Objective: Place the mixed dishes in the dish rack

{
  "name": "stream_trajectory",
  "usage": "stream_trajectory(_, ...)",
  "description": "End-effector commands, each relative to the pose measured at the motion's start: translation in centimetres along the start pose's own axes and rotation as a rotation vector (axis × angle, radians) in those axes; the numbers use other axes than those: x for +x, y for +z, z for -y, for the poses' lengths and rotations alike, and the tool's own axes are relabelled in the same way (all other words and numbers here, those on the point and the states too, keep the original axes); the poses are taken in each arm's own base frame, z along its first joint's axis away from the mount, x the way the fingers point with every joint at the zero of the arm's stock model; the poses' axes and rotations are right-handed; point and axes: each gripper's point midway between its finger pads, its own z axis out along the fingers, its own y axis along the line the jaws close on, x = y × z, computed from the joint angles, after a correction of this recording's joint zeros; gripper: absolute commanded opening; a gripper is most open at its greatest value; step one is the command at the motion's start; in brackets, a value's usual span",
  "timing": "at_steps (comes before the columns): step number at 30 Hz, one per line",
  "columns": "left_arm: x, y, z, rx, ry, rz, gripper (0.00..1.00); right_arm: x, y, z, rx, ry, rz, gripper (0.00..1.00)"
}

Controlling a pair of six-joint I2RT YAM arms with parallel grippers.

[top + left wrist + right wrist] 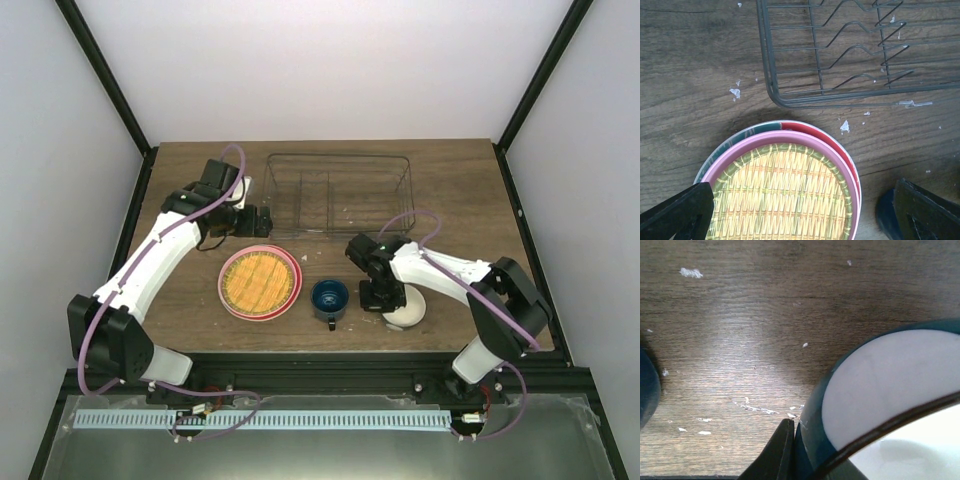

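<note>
**Overhead view.** You see the dish rack (340, 155) at the upper centre of the wooden table (450, 190), with no dishes in it. Below it, across the lower middle of the frame, the dishes lie in a row. The woven-pattern plate (260, 280) is on the left, the dark blue mug (330, 297) is in the centre with its handle toward the bottom edge, and the cream bowl (410, 316) is on the right.

**Left wrist view.** You look down on the stack of plates. The woven-pattern plate lies on top of the pink plate (747, 147), which rests on a third plate with a green and red rim (805, 127). A corner of the rack fills the upper right of the frame, just beyond the stack. The left gripper (802, 187) hangs over the plates with its jaws spread as wide as they go, one finger in each lower corner, and it holds nothing.

**Right wrist view.** The bowl fills the lower right of the frame, showing its teal outside and pale inside. The right gripper (388, 308) has its jaws drawn together on the bowl's wall. You can see one dark finger (772, 455) pressed against the teal outside, but you cannot make out the other. A sliver of the mug shows at the left edge.
</note>
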Motion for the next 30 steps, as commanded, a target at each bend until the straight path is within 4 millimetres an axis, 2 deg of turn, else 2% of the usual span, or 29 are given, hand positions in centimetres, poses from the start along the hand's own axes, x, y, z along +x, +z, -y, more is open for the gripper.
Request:
stream_trajectory(1,-0.3,-0.7,0.4,0.016,0.004,0.030,1.00,-0.7,-1.7,0.0,0.030,-0.021,0.032,0.01)
stream_trajectory(5,-0.3,-0.7,0.6,0.025,0.008,0.031,1.00,-1.3,-3.9,0.2,0.059,-0.023,0.053,0.01)
stream_trajectory(9,-0.6,-0.9,0.9,0.038,0.010,0.037,1.00,-2.7,-7.8,-0.1,0.063,-0.024,0.122,0.01)
stream_trajectory(12,-0.7,-1.1,1.0,0.049,0.009,0.037,1.00,-4.0,-10.9,-1.5,0.007,-0.042,0.184,0.01)
stream_trajectory(16,-1.0,-1.5,1.9,0.121,-0.015,0.042,1.00,-6.1,-15.3,-4.5,-0.116,-0.086,0.274,0.01)
stream_trajectory(19,-1.6,-1.7,2.1,0.201,-0.054,0.058,1.00,-8.4,-18.6,-7.0,-0.216,-0.137,0.386,0.01)
stream_trajectory(25,-3.5,-2.3,1.2,0.299,-0.122,0.088,1.00,-14.9,-23.9,-10.8,-0.433,-0.251,0.599,0.01)
stream_trajectory(27,-4.4,-2.7,1.6,0.353,-0.138,0.103,1.00,-17.4,-26.4,-12.0,-0.541,-0.292,0.700,0.01)
stream_trajectory(30,-6.0,-3.3,2.6,0.486,-0.183,0.143,1.00,-19.7,-29.3,-13.0,-0.735,-0.351,0.784,0.01)
